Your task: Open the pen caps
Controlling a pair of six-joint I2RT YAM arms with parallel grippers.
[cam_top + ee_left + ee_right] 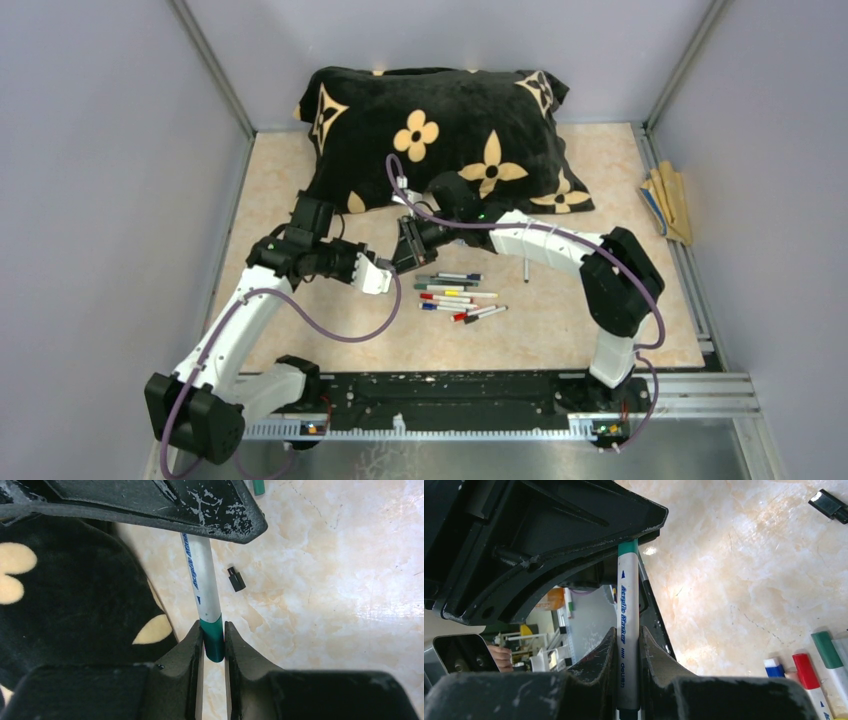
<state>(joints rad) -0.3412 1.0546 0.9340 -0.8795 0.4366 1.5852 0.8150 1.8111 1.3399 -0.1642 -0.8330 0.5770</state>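
**One pen held between both arms**

My left gripper [214, 630] pinches the green cap [214, 649], which sits on the pen [204, 580]. My right gripper [628, 640] clamps the white barrel, jaws narrow. A loose black cap [236, 578] lies on the table [340, 610]; other pens [455, 293] lie nearby.

Bright, even light, with soft glare on the tabletop [380, 607].

The worktop [615, 170] has a beige marble pattern, and soft light makes pale patches on it. Plain grey-lilac walls [100, 150] close it on the left, the back and the right, with metal frame posts [212, 70] in the back corners. A black pillow [450, 100] with tan flower shapes lies against the back wall. A metal rail [700, 392] runs along the near edge. A folded tan cloth lies at the right border.
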